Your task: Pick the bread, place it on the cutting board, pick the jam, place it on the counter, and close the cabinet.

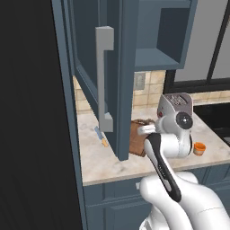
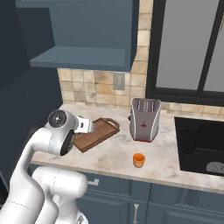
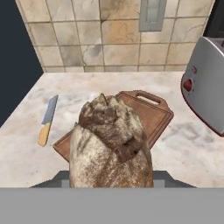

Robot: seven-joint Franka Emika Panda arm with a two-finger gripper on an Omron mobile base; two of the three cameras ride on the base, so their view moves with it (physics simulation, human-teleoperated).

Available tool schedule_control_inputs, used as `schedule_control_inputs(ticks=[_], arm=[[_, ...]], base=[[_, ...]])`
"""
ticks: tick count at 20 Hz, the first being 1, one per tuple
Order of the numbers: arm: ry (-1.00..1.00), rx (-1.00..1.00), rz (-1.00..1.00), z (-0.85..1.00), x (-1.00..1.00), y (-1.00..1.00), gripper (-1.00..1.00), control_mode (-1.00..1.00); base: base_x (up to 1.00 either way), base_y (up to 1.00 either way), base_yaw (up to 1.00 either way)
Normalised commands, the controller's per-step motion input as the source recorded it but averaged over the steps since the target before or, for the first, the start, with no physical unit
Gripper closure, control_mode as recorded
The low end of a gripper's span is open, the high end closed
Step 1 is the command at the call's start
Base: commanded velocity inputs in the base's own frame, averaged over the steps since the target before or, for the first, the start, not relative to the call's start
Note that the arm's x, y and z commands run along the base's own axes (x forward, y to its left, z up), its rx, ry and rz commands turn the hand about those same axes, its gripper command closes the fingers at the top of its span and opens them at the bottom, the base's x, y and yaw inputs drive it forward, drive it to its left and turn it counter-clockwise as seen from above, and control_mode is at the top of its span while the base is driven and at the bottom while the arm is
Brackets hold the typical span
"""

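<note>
The claw (image 3: 111,181) is gripping the bread (image 3: 110,142), a crusty brown lump sitting right over the dark wooden board (image 3: 148,116) on the marbled surface (image 3: 26,157). The little orange jam (image 2: 139,159) is sitting well apart, in front of the shiny toaster (image 2: 145,119).

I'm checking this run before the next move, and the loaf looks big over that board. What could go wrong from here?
1. The bread hangs over the near end of the cutting board, so released here it might roll onto the counter.
2. The open cabinet door sits close to the arm, so a wide swing could clip it.
3. The knife lies beside the board, so a sideways drift could knock it.
</note>
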Motion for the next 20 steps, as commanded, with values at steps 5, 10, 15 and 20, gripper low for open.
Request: schedule_control_inputs(ticks=[5,10,15,20], arm=[[0.00,0.00,-0.01,-0.12,0.12,0.00,1.00,-1.00],[0.00,0.00,0.00,-0.15,0.02,0.00,1.00,-1.00],[0.00,0.00,0.00,-0.20,0.00,0.00,1.00,-1.00],[0.00,0.00,0.00,-0.17,0.00,0.00,1.00,-1.00]], base=[[0.00,0.00,0.00],[0.00,0.00,0.00],[0.00,0.00,0.00],[0.00,0.00,0.00]])
